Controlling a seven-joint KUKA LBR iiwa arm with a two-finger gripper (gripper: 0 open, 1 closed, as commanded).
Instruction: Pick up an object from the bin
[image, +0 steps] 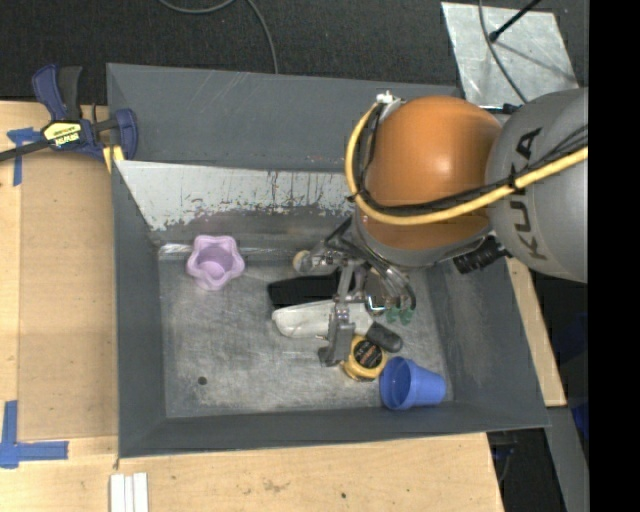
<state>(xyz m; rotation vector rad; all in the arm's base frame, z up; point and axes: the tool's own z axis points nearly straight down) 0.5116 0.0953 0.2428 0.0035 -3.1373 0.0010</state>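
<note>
A grey metal bin (140, 330) with sloping walls sits in front of a dark backdrop, its floor scuffed and dull, with streaky wear along the far wall. The gripper (338, 345) hangs low over the middle-right of the floor beneath the arm's glossy orange cover (430, 160). Its tip is at the right end of a white piece (300, 321), a smooth, pale, longish lump. Whether it is released or clenched, I cannot tell. Just beyond the white piece lies a flat black slab (298, 291), and just right of the tip a round yellow disc (362, 360) with a dark centre. Nearer and to the right lies a blue cup (410, 385), tipped on its side and plastic by its look. A lilac cup (214, 260) with a scalloped rim stands well apart on the far left. This looks like the descent or grasp step. Next, the gripper likely needs a firm hold on the slippery-looking white piece before it lifts straight up, clear of the disc.
</note>
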